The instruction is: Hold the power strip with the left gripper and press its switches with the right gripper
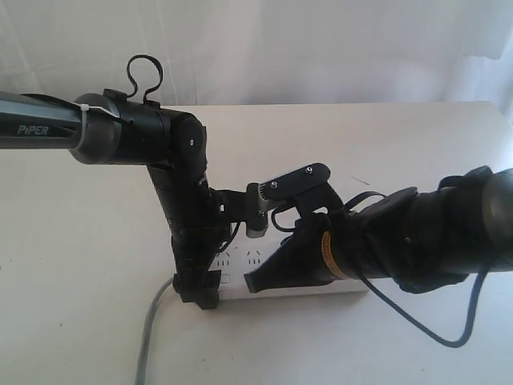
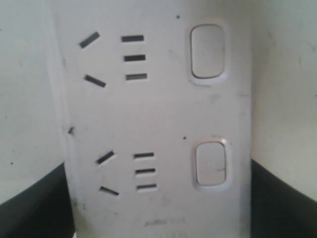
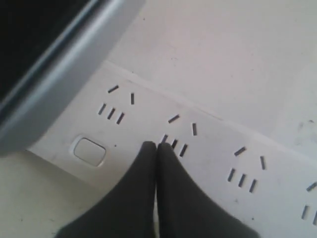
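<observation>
The white power strip (image 1: 242, 259) lies flat on the table, its grey cord (image 1: 148, 333) leaving the left end. My left gripper (image 1: 202, 290) stands over that end, shut on the power strip; in the left wrist view its black fingers (image 2: 34, 208) flank the strip's (image 2: 158, 119) two long edges. Two switches show there, one (image 2: 207, 52) farther off and one (image 2: 211, 163) nearer the fingers. My right gripper (image 3: 156, 147) is shut, empty, tips down on the strip (image 3: 218, 148) just beside a visible switch (image 3: 89, 150). The switch under the tips is hidden. In the exterior view the right gripper (image 1: 255, 282) points left.
The cream table (image 1: 401, 144) runs back to a white curtain (image 1: 321, 48). The left arm's grey tube (image 1: 48, 128) reaches in from the left, and the left gripper's camera and its mount fill a corner of the right wrist view. A black cable (image 1: 433, 329) loops under the right arm.
</observation>
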`<state>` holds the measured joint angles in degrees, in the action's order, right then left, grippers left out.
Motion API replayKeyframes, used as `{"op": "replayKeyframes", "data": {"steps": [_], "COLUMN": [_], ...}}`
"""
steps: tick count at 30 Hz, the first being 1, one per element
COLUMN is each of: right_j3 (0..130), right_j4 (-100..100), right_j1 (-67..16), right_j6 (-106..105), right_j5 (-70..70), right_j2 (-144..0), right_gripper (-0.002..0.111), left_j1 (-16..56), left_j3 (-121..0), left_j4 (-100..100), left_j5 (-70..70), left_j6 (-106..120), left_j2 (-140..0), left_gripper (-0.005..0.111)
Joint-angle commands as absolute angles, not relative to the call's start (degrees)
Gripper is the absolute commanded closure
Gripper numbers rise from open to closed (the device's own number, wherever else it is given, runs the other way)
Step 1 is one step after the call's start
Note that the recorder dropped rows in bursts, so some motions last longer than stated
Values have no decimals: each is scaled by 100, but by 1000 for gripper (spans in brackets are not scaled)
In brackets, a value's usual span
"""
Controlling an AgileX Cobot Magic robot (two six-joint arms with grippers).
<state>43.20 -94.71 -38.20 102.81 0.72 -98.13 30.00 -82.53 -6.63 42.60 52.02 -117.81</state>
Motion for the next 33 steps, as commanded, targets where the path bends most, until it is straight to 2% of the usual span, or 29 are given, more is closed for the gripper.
{"op": "replayKeyframes", "data": {"steps": [1,8,19,33], "right_j3": [4338,4338,4338,4062], "right_j4": [-9448,-9469,-9478,-9464], "right_j1": [-3820,-3820,-3820,-3820], "right_j6": [10320,10320,10320,10280], "right_j5": [-86,-303,-211,0], "right_j2": [-10183,-10287,-9472,-9494], "right_gripper": [108,108,108,108], "left_j1": [2976,2976,2976,2976], "left_j3": [-8116,-8116,-8116,-8116], "left_j4": [-639,-639,-594,-565], "left_j5": [4802,4814,4814,4962], "left_j6": [5119,5119,5119,5262], "left_j2": [-11943,-11943,-11943,-11943], "left_gripper": [107,107,107,107]}}
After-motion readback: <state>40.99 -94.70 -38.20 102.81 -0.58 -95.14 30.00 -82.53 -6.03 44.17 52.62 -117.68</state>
